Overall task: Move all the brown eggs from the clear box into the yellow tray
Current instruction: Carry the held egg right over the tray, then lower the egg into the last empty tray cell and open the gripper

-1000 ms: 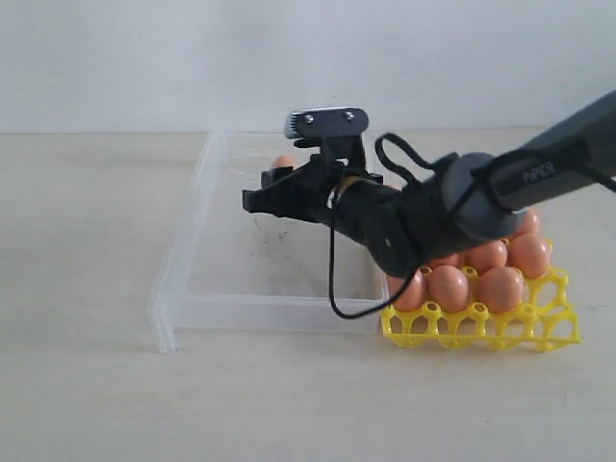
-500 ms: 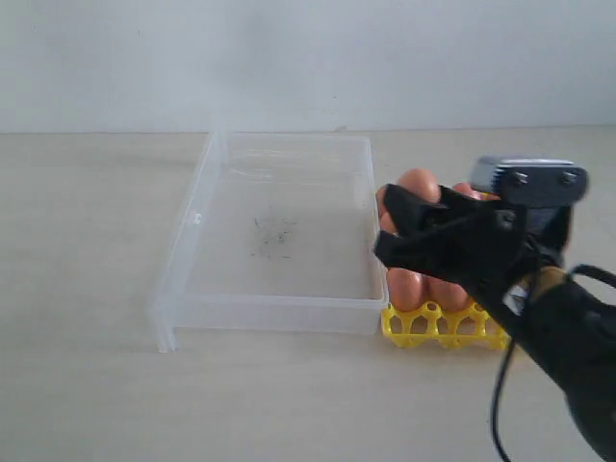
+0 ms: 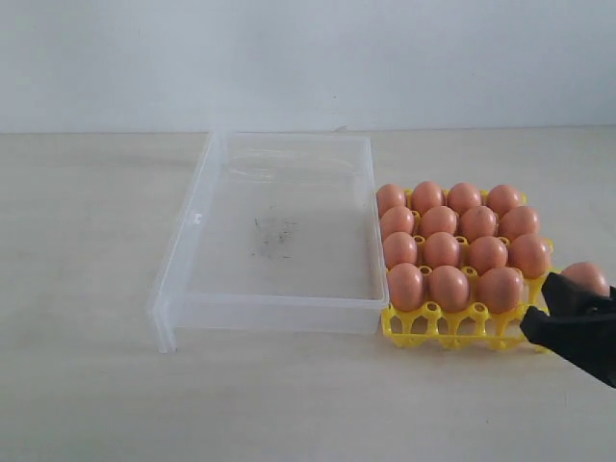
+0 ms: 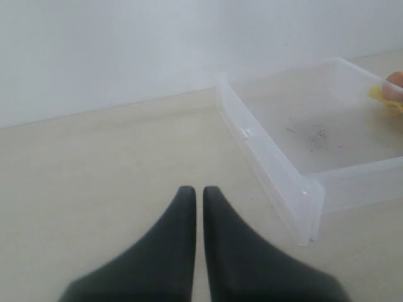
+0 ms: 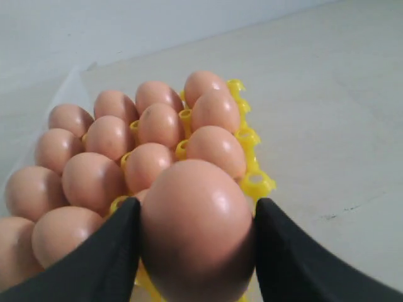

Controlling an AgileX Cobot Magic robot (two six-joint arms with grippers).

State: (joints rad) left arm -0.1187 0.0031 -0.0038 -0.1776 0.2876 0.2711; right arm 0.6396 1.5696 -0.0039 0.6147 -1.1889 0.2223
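Fifteen brown eggs (image 3: 442, 250) seated in yellow tray (image 3: 452, 329), just beside clear box (image 3: 279, 313); sixteenth egg (image 3: 584, 277) pinched in my right claw (image 3: 566, 306) at tray's corner. Left wrist: my left claw (image 4: 196, 195) pressed together over surface (image 4: 94, 182), near box. Right wrist: fingers (image 5: 107, 251) clamp held egg, tray eggs beyond

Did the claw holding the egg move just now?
Yes. In the exterior view the right claw went rightward, from over the clear box to beyond the yellow tray's right corner, gripping a brown egg.
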